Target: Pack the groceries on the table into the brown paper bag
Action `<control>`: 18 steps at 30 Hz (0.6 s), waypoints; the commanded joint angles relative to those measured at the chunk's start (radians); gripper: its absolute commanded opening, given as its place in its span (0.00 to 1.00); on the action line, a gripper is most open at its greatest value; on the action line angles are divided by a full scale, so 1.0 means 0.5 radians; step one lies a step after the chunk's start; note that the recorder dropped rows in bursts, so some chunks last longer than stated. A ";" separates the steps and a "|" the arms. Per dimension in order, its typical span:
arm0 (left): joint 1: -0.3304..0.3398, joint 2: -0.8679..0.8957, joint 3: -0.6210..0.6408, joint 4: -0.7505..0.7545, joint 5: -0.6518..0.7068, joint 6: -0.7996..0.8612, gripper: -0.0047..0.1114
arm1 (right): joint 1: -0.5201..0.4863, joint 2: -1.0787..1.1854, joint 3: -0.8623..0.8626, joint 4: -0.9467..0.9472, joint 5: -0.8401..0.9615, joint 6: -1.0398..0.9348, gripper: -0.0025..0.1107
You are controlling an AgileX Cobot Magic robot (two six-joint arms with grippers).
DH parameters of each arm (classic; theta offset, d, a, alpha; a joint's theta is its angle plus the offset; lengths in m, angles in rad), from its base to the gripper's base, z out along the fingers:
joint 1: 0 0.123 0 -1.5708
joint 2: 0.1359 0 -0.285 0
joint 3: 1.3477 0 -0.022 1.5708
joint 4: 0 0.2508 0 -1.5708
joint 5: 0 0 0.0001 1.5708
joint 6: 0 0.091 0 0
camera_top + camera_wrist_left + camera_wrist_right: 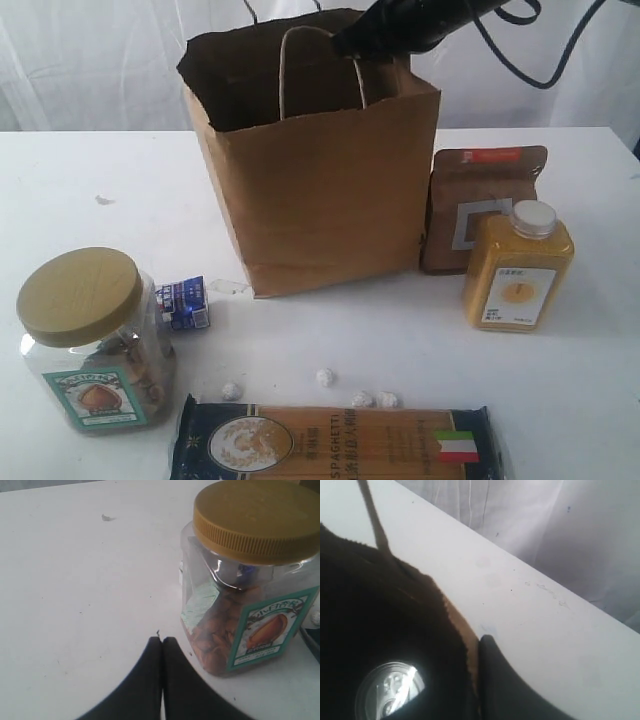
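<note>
Left gripper [161,641] fingers pressed together, empty; tan-lidded clear jar [250,580] stands upright on the table [75,580], just beside them, not touching; I judge the left arm nearer. Right gripper [352,42] closed at brown paper bag [320,190] rim; pinching paper, I cannot tell.

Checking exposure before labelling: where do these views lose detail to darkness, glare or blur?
Right wrist view: the paper bag inside is almost black, only a can lid glints. Left wrist view: the nut jar shows glare. Exterior view: evenly lit, soft shadows.
</note>
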 commanded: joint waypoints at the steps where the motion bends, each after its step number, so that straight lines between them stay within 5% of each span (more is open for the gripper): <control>1: 0.003 -0.007 0.013 -0.002 0.004 0.006 0.04 | 0.013 -0.025 -0.023 0.003 0.104 0.013 0.08; 8: 0.003 -0.007 0.013 -0.002 0.004 0.006 0.04 | 0.013 -0.025 -0.023 -0.099 0.354 0.017 0.62; 18: 0.003 -0.007 0.013 -0.002 0.004 0.006 0.04 | -0.004 -0.138 -0.023 -0.353 0.410 0.184 0.65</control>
